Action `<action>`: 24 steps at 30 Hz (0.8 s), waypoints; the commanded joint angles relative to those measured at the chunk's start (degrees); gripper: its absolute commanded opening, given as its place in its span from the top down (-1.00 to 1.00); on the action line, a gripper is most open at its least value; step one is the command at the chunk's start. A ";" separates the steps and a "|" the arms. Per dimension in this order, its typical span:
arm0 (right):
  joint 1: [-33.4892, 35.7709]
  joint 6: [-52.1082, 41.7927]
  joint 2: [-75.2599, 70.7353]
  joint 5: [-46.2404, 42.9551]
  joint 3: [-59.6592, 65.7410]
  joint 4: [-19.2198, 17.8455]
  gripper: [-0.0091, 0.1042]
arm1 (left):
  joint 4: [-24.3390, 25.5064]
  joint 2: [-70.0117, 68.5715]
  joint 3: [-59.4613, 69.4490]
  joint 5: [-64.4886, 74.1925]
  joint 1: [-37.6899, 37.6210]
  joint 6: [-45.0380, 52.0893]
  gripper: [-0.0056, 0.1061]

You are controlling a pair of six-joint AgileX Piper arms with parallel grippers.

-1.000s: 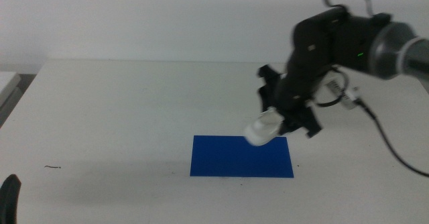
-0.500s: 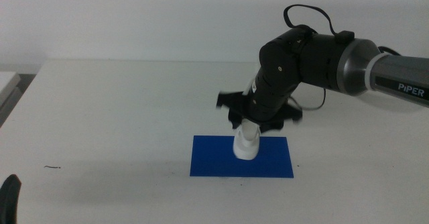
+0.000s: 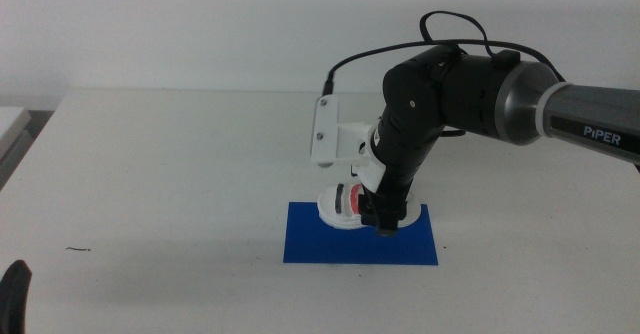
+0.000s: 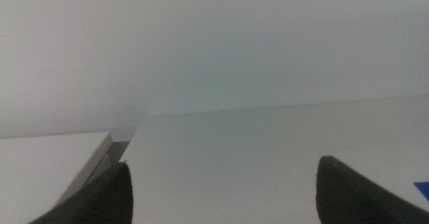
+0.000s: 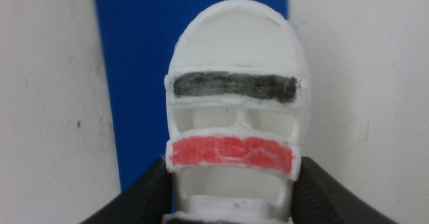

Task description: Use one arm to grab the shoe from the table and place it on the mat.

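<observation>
White table (image 3: pixel 180 164): right hand (image 3: pixel 383 217) clamped on sandal (image 3: pixel 345 205), seemingly touching mat (image 3: pixel 330 242); release slowly. Left hand (image 4: pixel 221 190) apart, waiting.

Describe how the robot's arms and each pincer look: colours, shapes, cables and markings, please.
The right arm is black and jointed, with a grey forearm section lettered "PIPER" in white, a looping black cable and a white bracket at the wrist. Its right pincer has two dark jaws. The left pincer shows two dark, rounded jaws too.
</observation>
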 commanded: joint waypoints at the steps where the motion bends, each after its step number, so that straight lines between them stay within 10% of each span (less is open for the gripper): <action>1: 0.09 -8.16 -0.28 0.27 -0.29 0.23 0.70 | -0.23 0.28 0.02 -0.67 -0.02 -0.17 -0.78; 24: 1.17 -0.55 4.56 -4.27 -0.29 2.05 0.67 | -0.23 0.28 0.02 -0.67 -0.02 -0.17 -0.78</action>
